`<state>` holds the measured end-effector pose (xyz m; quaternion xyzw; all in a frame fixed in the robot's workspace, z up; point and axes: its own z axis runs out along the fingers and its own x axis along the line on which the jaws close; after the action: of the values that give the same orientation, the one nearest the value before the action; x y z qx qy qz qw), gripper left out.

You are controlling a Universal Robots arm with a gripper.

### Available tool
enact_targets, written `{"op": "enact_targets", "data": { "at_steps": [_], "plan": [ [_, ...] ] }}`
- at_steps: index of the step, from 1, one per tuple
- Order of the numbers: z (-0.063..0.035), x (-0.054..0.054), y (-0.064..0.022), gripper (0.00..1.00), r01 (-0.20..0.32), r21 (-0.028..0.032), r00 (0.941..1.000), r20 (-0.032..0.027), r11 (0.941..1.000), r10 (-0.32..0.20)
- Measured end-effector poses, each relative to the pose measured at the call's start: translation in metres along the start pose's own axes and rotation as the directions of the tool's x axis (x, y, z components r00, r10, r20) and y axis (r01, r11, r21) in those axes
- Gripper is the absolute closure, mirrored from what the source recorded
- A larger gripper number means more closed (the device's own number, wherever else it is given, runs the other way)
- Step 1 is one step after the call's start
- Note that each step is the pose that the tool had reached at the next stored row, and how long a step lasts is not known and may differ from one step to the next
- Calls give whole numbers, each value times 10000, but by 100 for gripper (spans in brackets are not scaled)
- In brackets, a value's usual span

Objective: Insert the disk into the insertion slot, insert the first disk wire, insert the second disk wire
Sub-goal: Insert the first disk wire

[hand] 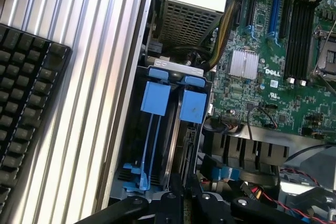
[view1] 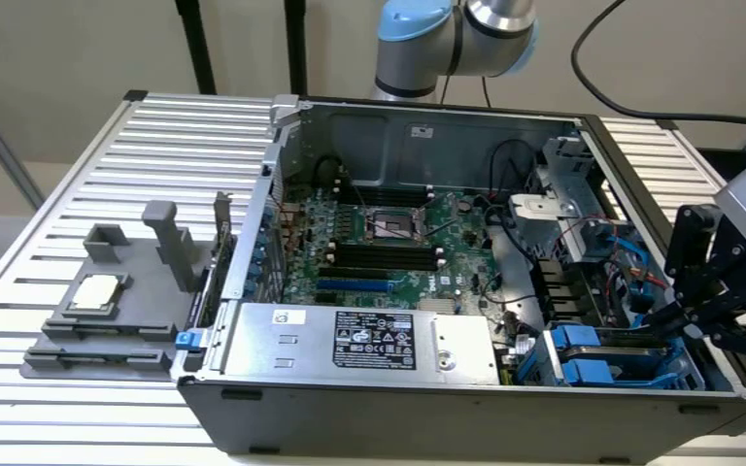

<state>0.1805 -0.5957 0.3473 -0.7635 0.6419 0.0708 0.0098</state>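
Exterior view: open computer case (view1: 477,417) on a ribbed metal table (view1: 75,194), arm (view1: 457,39) behind the case. Grey holder (view1: 114,311) with a chip (view1: 94,294) sits outside the case on the exterior view's left. Gripper (view1: 679,326) is at the case's corner on the exterior view's right, down at the end of the blue-railed slot (view1: 596,357). Wrist view adds a black keyboard (hand: 26,114) on the table outside the case and looks straight along the slot. Inside the case: green board (hand: 278,66), silver power box (view1: 360,340) along the case wall nearest the exterior camera, slot next to it in the corner. In the slot: disk (hand: 178,142) standing on edge, blue carrier tab at its far end, a second blue tab just beside it. Gripper is right at the disk's near end; it is nearly closed; cannot tell whether it is gripping the disk. Loose red wires (hand: 273,199) lie inside the case near the gripper
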Motion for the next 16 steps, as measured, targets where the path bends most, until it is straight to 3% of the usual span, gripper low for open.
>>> {"op": "enact_targets", "data": {
  "at_steps": [8, 12, 16],
  "plan": [
    [0, -6, 31, 84, 166, -20, 9999, -11, 9999, -166],
    [-11, -23, 117, 84, 210, -26, 9998, -15, 9998, -210],
    [3, -67, 266, 84, 213, -26, 9998, -15, 9998, -213]
  ]
}}
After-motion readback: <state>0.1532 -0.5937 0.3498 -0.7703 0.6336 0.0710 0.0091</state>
